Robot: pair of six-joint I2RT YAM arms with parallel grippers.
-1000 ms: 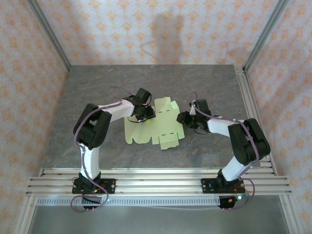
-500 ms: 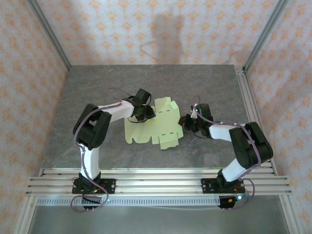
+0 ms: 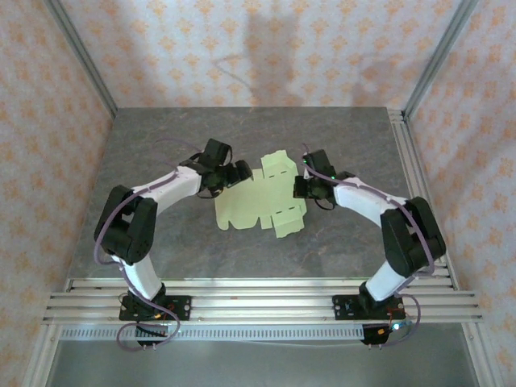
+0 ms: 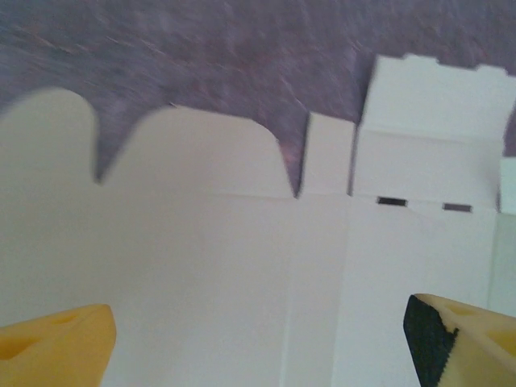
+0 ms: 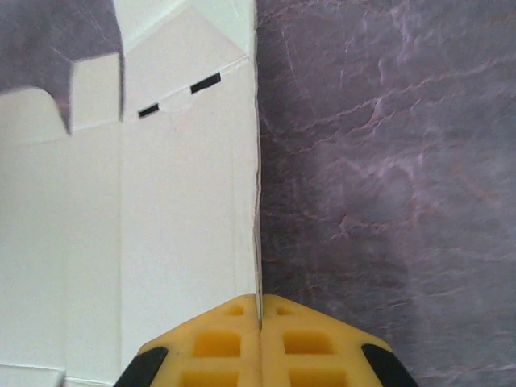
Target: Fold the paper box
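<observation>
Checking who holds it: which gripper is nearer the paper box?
Right. The right gripper is shut on the right edge of the paper box; the left gripper hangs open over its left side.

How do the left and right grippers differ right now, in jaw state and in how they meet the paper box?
The left gripper stands wide open over the flat paper box; the right gripper is shut. The left gripper holds nothing, while the right gripper pinches the sheet's edge. Both sit at the sheet, on opposite sides of it.
</observation>
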